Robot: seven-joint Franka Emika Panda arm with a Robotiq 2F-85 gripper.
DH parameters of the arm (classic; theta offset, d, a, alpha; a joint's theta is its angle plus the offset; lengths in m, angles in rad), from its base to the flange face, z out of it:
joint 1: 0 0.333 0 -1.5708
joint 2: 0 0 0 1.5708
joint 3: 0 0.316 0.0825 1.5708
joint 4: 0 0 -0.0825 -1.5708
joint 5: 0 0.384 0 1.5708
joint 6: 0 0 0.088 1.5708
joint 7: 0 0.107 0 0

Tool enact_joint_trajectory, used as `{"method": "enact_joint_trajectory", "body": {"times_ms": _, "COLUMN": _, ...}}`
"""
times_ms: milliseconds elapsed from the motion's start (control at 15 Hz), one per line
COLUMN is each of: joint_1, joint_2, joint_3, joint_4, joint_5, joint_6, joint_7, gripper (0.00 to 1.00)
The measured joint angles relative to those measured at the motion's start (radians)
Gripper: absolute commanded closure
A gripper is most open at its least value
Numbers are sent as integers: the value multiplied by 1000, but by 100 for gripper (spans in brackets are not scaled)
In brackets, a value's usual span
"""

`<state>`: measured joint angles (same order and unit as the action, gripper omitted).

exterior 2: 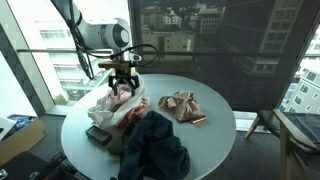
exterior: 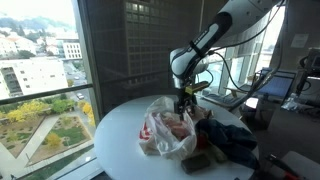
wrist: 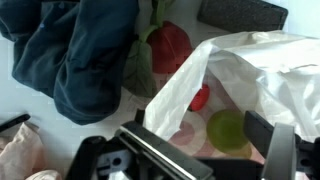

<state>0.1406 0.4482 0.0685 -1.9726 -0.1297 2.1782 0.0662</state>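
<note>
One round table (exterior 2: 222, 122) is carrying a blue cloth (exterior 2: 152, 148) and, beside it, a bag (exterior 2: 108, 108), probably light, limp and slippery. We are hovering our gripper (exterior 2: 122, 89), jaws apart, over its rim, the likeliest hold.

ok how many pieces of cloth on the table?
2 clear: a dark blue garment beside the plastic bag, and a pinkish cloth lying apart. A red-and-green thing by the blue one may be a third; the bag may hide more.
</note>
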Motion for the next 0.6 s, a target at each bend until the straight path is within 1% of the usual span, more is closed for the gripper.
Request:
{"method": "enact_joint_trajectory", "body": {"times_ms": 200, "joint_1": 21, "joint_2": 70, "joint_3": -5, "joint_4": 47, "joint_5": -45, "joint_6": -36, "joint_7": 13, "gripper": 0}}
{"method": "enact_joint_trajectory", "body": {"times_ms": 600, "joint_1": 98, "joint_2": 139, "joint_3": 4, "joint_4": 116, "joint_5": -58, "joint_6": -124, "joint_7": 32, "gripper": 0}}
